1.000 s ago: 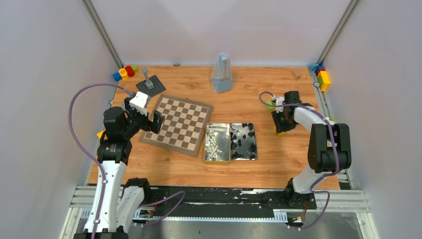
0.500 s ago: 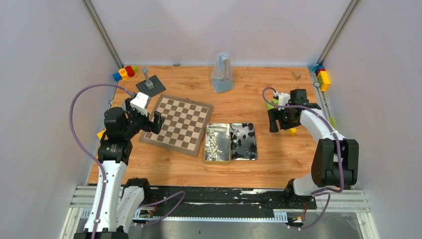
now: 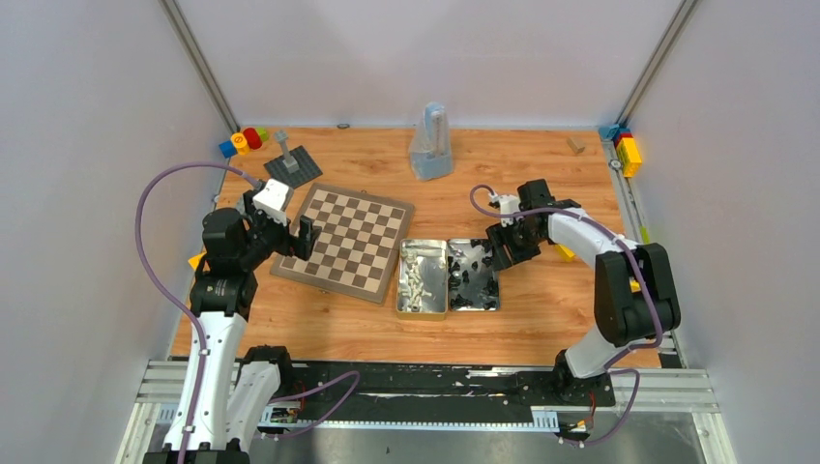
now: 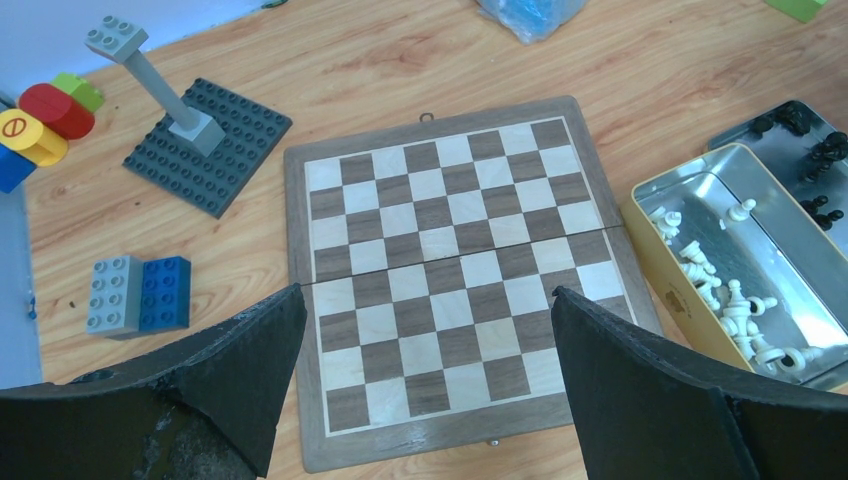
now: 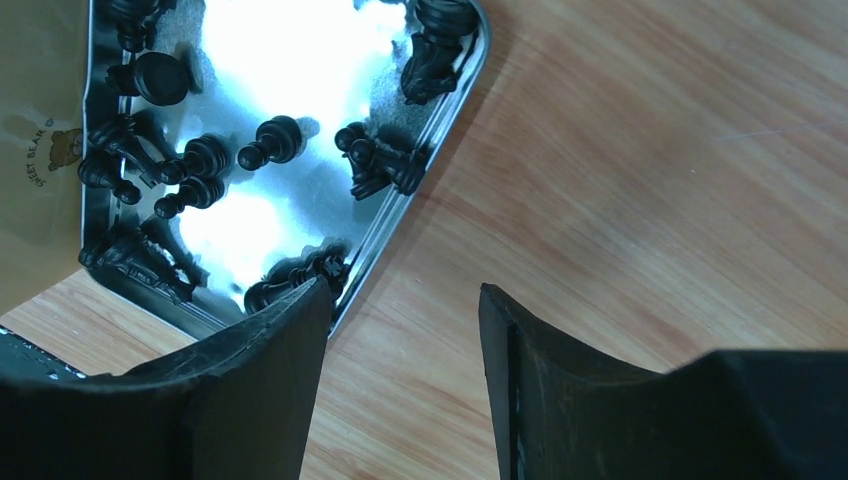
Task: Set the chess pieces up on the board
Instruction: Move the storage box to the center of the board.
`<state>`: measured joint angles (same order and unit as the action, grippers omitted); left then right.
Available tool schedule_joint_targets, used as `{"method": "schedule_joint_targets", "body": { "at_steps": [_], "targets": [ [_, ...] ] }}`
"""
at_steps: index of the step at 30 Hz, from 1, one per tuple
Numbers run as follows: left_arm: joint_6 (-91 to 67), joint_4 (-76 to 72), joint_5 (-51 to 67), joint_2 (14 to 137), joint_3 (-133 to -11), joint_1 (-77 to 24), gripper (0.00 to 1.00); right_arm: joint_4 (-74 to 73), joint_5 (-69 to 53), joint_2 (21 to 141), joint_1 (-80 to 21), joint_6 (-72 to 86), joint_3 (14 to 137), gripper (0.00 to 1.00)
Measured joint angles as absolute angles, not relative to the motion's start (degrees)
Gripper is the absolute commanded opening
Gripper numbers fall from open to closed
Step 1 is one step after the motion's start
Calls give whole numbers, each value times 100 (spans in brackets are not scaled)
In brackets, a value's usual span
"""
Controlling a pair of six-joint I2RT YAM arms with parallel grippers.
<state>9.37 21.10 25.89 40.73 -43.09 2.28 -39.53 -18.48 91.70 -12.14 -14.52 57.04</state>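
Observation:
The chessboard lies left of centre with no pieces on it; it also fills the left wrist view. Cream pieces lie in a gold-rimmed tin, also shown in the left wrist view. Black pieces lie in the tin next to it; in the right wrist view several lie on shiny metal. My left gripper is open and empty over the board's left edge. My right gripper is open and empty beside the black tin's right rim.
A dark grey studded plate with a post and coloured blocks sit at the back left. A blue-grey object stands at the back centre. Blocks lie at the back right; a yellow block lies behind my right arm.
My right gripper has swung left from the right side of the table to the right edge of the black pieces' tin. The left arm has not moved.

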Motion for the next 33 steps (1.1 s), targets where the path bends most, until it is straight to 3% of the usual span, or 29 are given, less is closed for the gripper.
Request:
{"method": "schedule_joint_targets", "body": {
  "at_steps": [12,22,33],
  "targets": [
    [937,2086,2613,4073,-4285,231,100,-3806,-1680,9380,-1527,-1291,5704,51],
    [937,2084,2714,4106,-4285,228,100,-3972,-1802,9312,-1804,-1343,6267,65],
    [937,2078,2711,4139,-4281,231,100,-3918,-1896,10016,-2705,-1415,7850,66]
  ]
}}
